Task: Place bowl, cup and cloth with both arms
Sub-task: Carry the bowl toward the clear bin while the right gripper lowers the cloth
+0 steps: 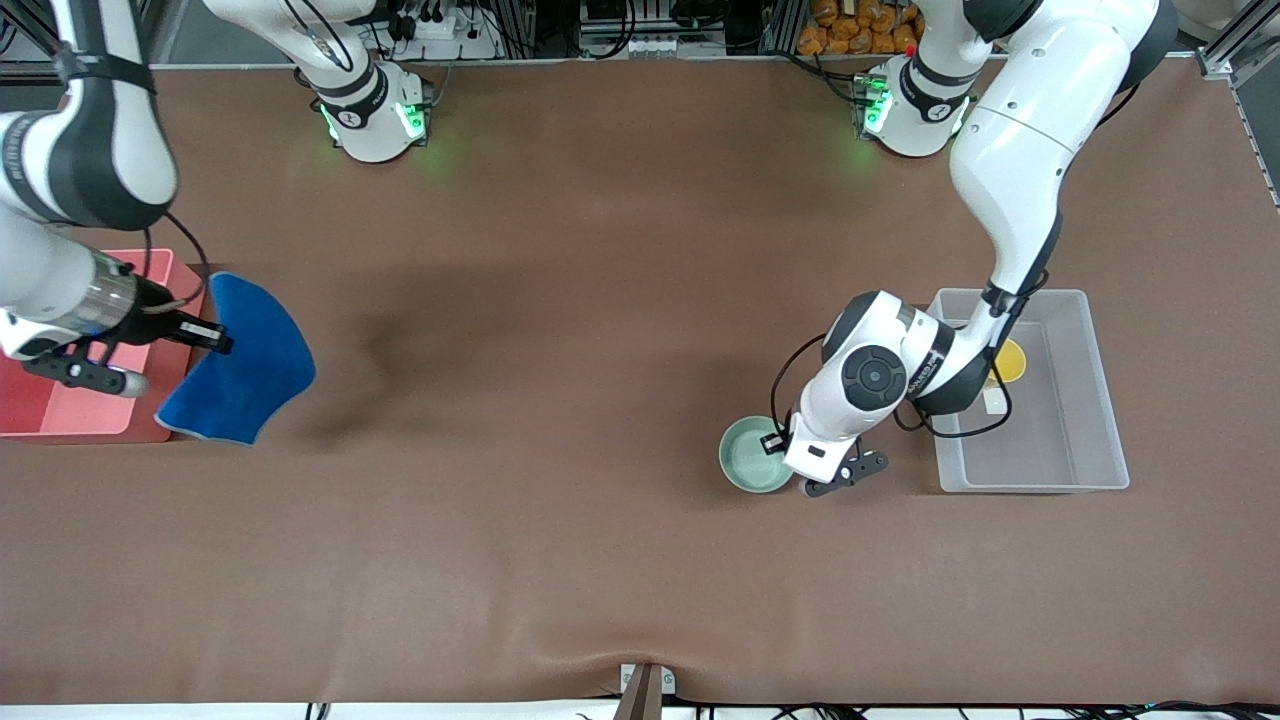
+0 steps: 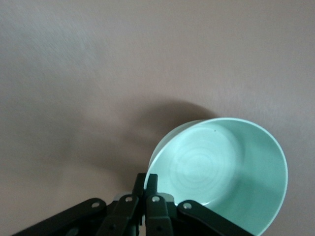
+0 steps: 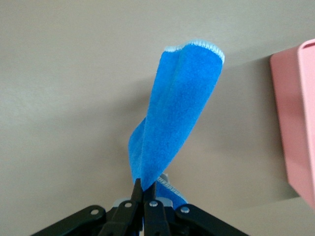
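Cloth (image 1: 243, 363), bright blue with pale edging, was the largest of the task's things and hung from the right gripper (image 1: 218, 340), whose fingers were pinched tight on one edge of it. It dangled over the brown table (image 1: 560, 330) just beside the pink tray (image 1: 70, 405) at the right arm's end; in the right wrist view the cloth (image 3: 172, 118) drooped in a folded strip from the gripper (image 3: 143, 189), with the tray's wall (image 3: 295, 118) close by.

Next in size, the mint green bowl (image 1: 752, 455) was at the left arm's end, beside the clear bin (image 1: 1060, 440). The left gripper (image 1: 778, 443) had its fingers clamped on the bowl's rim, and the left wrist view showed the bowl (image 2: 221, 172) tipped, seemingly lifted off the table, with the gripper (image 2: 146, 184) on its edge.

Smallest, the yellow cup (image 1: 1008, 362) sat inside the clear bin, partly hidden by the left arm.
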{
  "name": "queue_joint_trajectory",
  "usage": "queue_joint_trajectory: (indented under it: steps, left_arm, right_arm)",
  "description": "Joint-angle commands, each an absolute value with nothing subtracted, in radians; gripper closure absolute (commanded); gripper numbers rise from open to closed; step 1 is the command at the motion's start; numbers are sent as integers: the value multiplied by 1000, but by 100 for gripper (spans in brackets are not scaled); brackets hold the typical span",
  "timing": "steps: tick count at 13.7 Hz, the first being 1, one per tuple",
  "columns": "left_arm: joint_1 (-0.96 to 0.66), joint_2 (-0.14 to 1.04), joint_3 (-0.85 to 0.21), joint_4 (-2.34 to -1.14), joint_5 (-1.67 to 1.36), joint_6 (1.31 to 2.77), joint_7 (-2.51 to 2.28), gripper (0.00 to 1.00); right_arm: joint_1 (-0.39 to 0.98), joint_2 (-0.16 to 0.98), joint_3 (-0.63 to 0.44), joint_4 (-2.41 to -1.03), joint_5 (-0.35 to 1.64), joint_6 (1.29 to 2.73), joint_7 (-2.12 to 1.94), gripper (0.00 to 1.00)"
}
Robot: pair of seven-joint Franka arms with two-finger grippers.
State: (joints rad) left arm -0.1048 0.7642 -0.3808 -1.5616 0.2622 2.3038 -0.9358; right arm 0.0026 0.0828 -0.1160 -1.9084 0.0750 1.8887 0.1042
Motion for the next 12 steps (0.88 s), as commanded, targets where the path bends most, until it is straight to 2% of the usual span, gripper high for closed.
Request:
queue_joint_trajectory:
  steps: [1,6,12]
  left_arm:
    - [-57,658,-382,-1603,291,2275,-921,100]
    - [99,528,-443,-1623,270,2177,-757,100]
    - [544,472,-682,-1626,232,1962,-357,100]
  right_arm:
    - [-95,49,-101,-1914,61,1850,-1,100]
    - [-270,51,-101,-1885,-14,1799,-191,100]
    - [-452,87,-100,-1806,-109,1816,-408,100]
